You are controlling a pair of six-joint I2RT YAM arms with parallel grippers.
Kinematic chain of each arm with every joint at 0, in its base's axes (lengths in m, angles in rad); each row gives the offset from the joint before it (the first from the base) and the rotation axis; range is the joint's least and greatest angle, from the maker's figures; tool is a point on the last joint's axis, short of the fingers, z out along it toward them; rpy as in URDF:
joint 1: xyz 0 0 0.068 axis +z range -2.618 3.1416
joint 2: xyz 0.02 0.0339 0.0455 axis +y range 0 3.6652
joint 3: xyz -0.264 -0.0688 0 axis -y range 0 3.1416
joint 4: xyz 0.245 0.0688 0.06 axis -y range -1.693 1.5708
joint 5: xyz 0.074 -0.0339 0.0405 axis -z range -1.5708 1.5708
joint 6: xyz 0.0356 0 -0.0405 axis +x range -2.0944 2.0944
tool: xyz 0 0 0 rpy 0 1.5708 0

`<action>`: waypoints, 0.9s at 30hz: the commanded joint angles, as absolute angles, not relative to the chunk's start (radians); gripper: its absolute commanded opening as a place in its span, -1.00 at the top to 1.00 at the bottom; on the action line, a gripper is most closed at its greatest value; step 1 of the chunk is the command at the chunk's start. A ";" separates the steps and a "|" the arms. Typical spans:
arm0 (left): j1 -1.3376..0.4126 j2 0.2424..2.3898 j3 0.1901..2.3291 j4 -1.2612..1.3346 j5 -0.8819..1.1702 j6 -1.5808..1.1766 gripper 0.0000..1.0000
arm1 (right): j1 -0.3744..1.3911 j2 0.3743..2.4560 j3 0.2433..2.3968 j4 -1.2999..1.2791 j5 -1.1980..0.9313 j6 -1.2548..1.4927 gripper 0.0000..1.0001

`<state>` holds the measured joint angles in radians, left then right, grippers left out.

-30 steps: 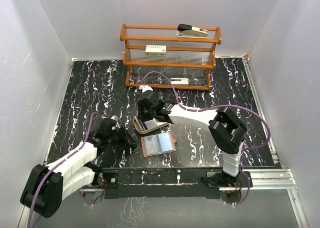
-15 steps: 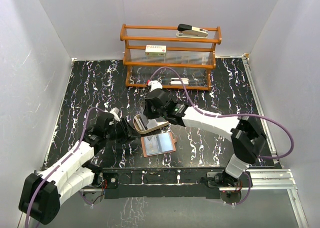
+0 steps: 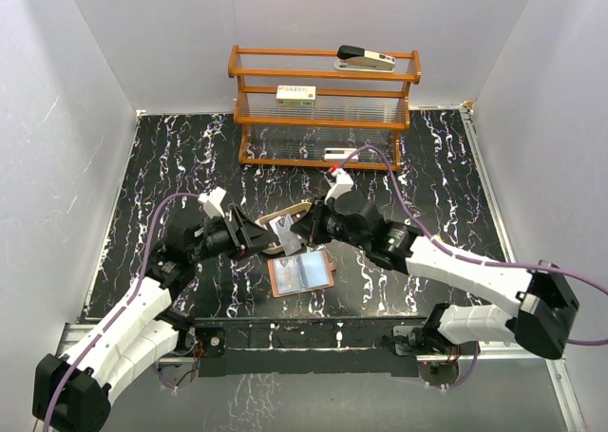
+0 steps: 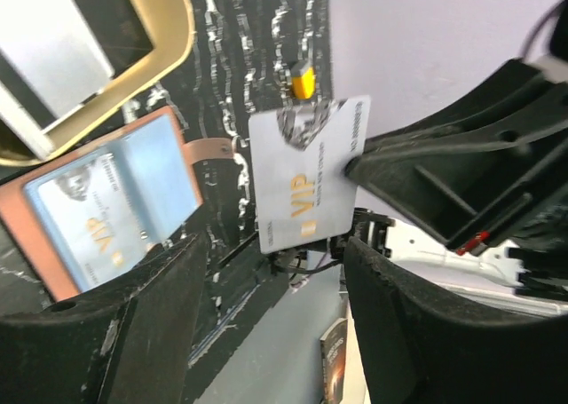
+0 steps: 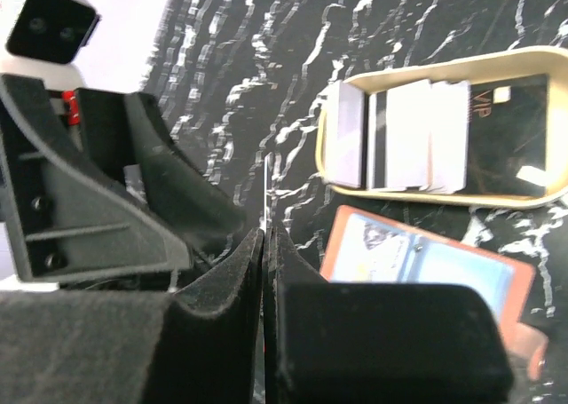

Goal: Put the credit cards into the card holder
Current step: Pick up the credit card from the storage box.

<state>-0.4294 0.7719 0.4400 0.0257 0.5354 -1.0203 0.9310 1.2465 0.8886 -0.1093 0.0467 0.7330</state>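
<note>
Fingers first: how do yours stand?

My right fingers (image 5: 266, 244) are pressed together on a silvery-grey plastic credit card with gold VIP lettering (image 4: 306, 180), pinching it by one edge. My left fingers (image 3: 255, 236) are spread wide, and the card's face fills the gap ahead of them. Whether a tip touches it, I cannot tell.

Where does that card hang?

Off the black, white-veined worktop (image 3: 171, 166), between my two arms, tilted, just beside and above the small reddish-brown leather card holder (image 3: 300, 272).

And the holder itself?

Lying open and flat on the worktop near my bases, bluish-grey pockets up. One pocket has a pale card with the same gold VIP print (image 4: 84, 217) in it.

Any other cards?

Several pale and dark flat cards (image 5: 417, 138) lie overlapping in the tan oval tin tray (image 4: 177, 31), which sits just behind the holder.
</note>
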 commanded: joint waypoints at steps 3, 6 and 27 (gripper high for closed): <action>-0.429 0.733 0.405 0.233 0.633 -1.161 -0.24 | 0.933 1.069 0.744 0.145 -0.015 0.925 1.00; -0.429 0.733 0.361 0.365 0.656 -1.239 -0.22 | 0.934 1.034 0.706 0.188 -0.019 0.955 1.00; -0.431 0.795 0.293 0.428 0.665 -1.255 1.00 | 0.934 1.068 0.662 0.102 0.017 0.935 0.40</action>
<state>-0.4278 0.7834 0.2996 0.4610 0.6540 -1.2949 0.9272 1.0882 0.6380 0.1398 -0.0307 0.9775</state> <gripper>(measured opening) 0.009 0.226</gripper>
